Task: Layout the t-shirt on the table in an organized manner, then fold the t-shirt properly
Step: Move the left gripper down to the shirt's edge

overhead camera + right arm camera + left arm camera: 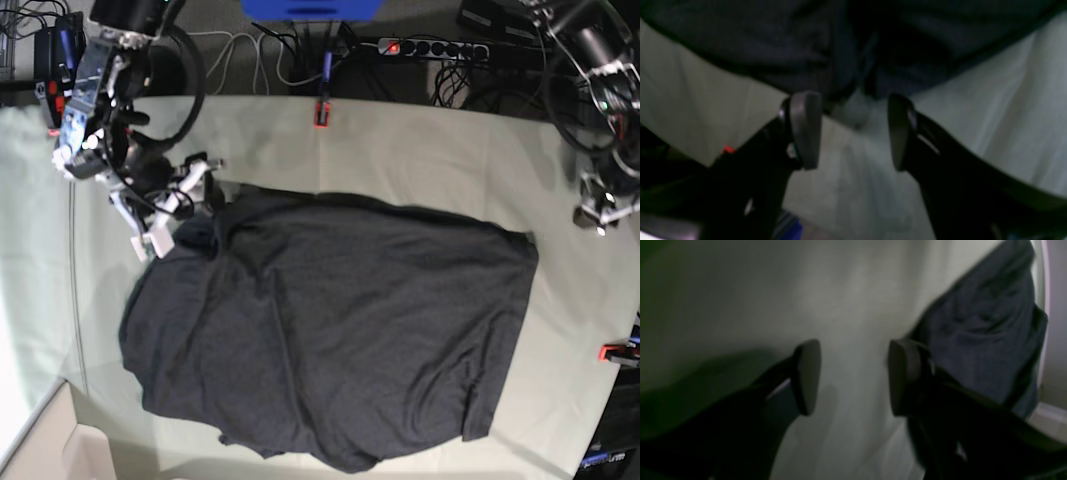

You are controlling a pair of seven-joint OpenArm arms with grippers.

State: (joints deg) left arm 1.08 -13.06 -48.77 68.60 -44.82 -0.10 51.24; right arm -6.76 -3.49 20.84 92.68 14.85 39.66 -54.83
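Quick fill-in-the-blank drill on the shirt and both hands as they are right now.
1. Both hands have their fingers ____, gripping nothing.
2. The t-shirt lies ____ on the table.
3. The right hand hovers at the shirt's ____.
4. Beneath the left hand is bare ____.

Missing: apart; spread out; edge; table cloth

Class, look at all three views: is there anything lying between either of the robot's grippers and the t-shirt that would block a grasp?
Nothing visible does. The right gripper, jaws apart, sits just off the t-shirt edge with only bare table cloth between them. The left gripper, also with jaws apart, has bare cloth beneath it, with the shirt off to one side.
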